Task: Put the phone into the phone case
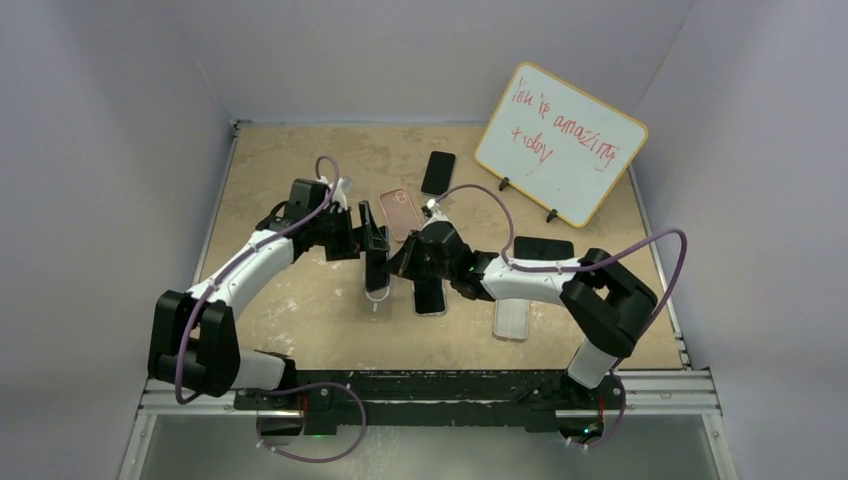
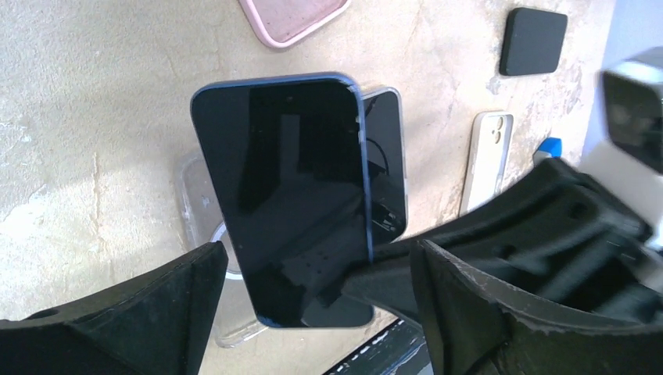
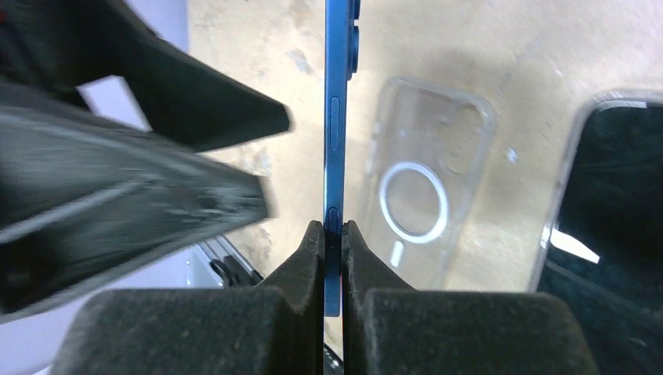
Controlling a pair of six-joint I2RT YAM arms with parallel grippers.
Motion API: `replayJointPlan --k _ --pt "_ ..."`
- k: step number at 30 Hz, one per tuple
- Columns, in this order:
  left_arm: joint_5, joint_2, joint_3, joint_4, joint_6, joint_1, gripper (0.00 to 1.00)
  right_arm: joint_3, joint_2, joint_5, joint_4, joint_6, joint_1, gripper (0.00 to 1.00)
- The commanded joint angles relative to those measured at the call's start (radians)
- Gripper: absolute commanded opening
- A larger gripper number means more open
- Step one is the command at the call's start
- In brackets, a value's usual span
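Note:
A blue phone (image 3: pixel 337 117) with a dark screen (image 2: pixel 289 195) is held on edge above the table. My right gripper (image 3: pixel 334 230) is shut on one long edge near the lower end, one pad on each face. A clear phone case (image 3: pixel 418 195) with a white ring lies flat on the table right under the phone; it also shows in the left wrist view (image 2: pixel 195 207) and the top view (image 1: pixel 377 296). My left gripper (image 2: pixel 317 250) is open, its fingers (image 2: pixel 133 320) spread on either side of the phone's lower end without touching it. In the top view both grippers, left (image 1: pixel 375 243) and right (image 1: pixel 397 264), meet at the phone (image 1: pixel 377 265).
A second dark phone in a clear case (image 1: pixel 430 297) lies just right of the empty case. A pink case (image 1: pixel 400 212), a black phone (image 1: pixel 438 172), a black case (image 1: pixel 543 247) and a white case (image 1: pixel 510 320) lie around. A whiteboard (image 1: pixel 560 140) stands back right.

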Motion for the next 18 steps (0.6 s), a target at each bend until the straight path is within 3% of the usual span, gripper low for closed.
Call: replayJointPlan --k 1,5,18 --pt "-0.009 -0.063 0.056 -0.026 0.030 0.001 0.92 -0.051 -0.024 -0.020 0.006 0.033 0.013 0.00" --pt "-0.032 -0.067 0.067 -0.054 0.035 0.004 0.93 -0.081 -0.032 -0.019 0.001 0.051 0.033 0.00" --pt "-0.177 -0.004 -0.045 -0.044 0.005 0.056 0.60 -0.107 -0.028 0.003 -0.003 0.086 0.088 0.00"
